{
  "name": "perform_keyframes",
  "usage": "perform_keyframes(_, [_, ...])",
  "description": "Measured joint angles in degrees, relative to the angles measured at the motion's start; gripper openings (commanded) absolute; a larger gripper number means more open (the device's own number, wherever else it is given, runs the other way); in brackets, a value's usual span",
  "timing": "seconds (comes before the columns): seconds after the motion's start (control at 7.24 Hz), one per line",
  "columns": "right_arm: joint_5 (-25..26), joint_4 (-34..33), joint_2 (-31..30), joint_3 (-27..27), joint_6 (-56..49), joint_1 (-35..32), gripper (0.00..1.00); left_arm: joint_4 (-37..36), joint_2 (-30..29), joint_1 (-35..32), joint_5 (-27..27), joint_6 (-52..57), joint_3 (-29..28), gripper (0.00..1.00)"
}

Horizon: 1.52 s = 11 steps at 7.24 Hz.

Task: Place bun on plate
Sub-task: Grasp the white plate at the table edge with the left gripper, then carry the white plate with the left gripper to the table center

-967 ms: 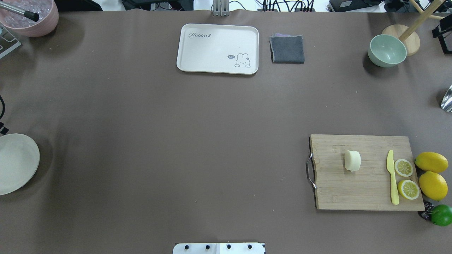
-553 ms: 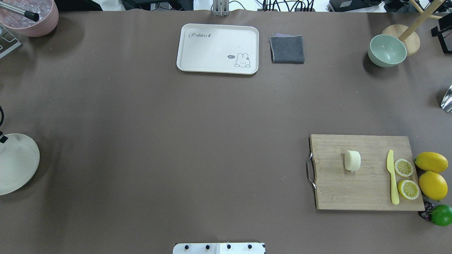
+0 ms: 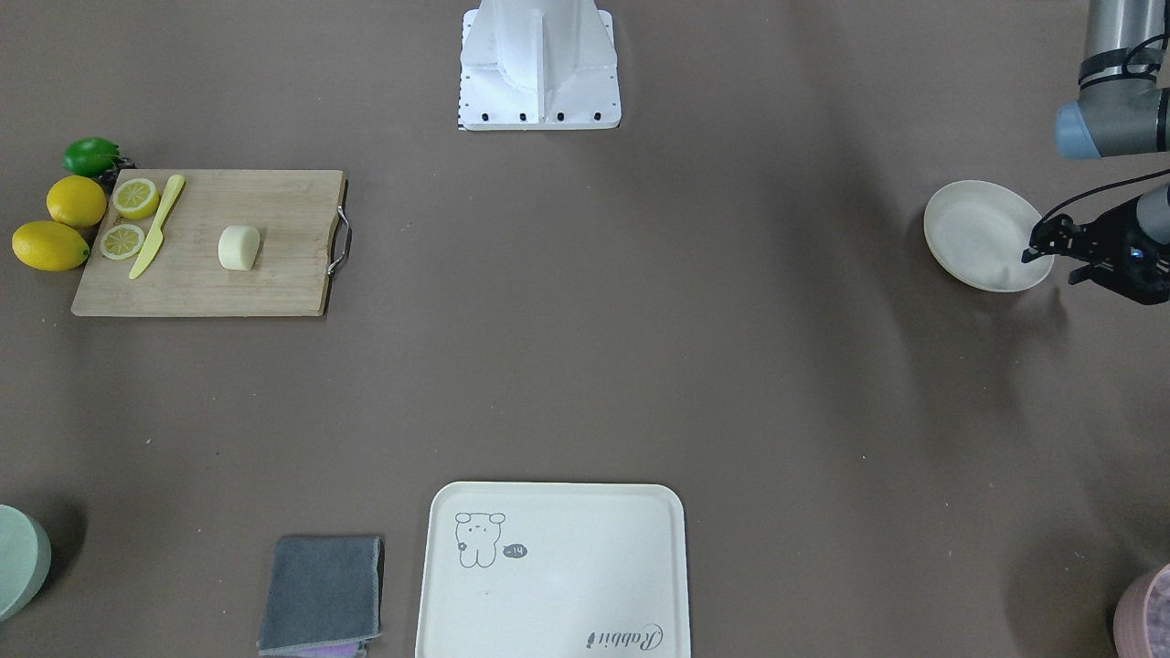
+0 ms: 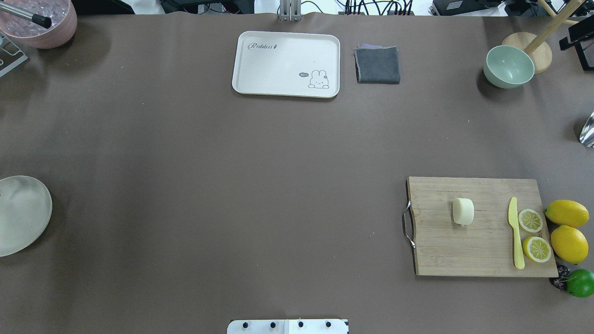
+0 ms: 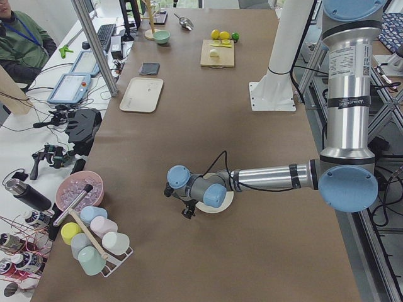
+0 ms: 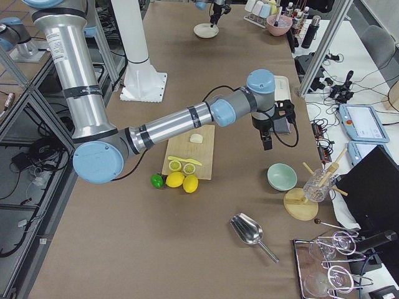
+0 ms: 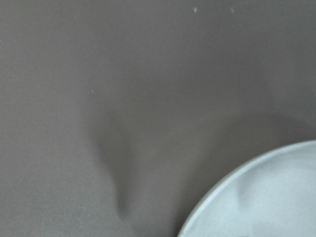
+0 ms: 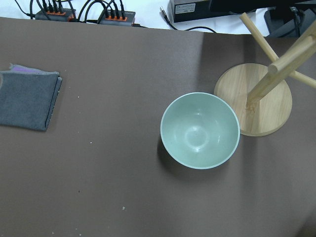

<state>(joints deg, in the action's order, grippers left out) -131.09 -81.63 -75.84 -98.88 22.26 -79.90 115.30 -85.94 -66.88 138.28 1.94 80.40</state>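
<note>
Brown desk: bun not picked up yet, on cutting board; plate empty. Jaws: both open and empty.

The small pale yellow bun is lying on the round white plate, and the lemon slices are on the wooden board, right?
No. The small pale cream bun lies on the wooden cutting board, not on the round off-white plate, which sits far off on the other side. The overhead view shows it. The lemon slices are on the board.

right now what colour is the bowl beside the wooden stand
Pale mint green; the bowl shows best in the right wrist view.
</note>
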Motion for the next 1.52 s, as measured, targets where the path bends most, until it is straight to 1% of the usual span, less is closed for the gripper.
perform_keyframes(0.28, [0.52, 0.3, 0.03, -0.25, -0.02, 0.17, 1.0, 0.03, 0.75, -0.03, 0.45, 0.91, 0.54, 0.0])
perform_keyframes(0.55, [1.53, 2.12, 0.02, 0.12, -0.03, 0.61, 1.0, 0.0, 1.04, -0.21, 0.51, 1.5, 2.0, 0.0])
perform_keyframes(0.69, [2.51, 2.59, 0.14, 0.49, -0.03, 1.27, 1.0, 0.0, 1.32, -0.83, 1.7, 1.47, 2.51, 0.0])
perform_keyframes(0.97, [3.29, 2.78, 0.45, 0.69, 0.03, 2.63, 1.0, -0.92, 0.38, -4.54, 8.9, 0.9, 2.91, 0.0])
perform_keyframes(1.11, [3.4, 2.77, 0.6, 0.85, 0.11, 3.53, 1.0, -2.0, -1.53, -6.64, 11.81, -0.74, 2.91, 0.0])
perform_keyframes(1.24, [3.33, 2.74, 0.74, 0.77, 0.47, 4.22, 1.0, -2.61, -3.95, -7.95, 13.63, -4.58, 3.07, 0.0])
perform_keyframes(1.52, [2.23, 2.71, 1.02, 0.31, 1.9, 4.88, 1.0, -2.66, -11.16, -8.98, 14.66, -14.62, 3.76, 0.0])
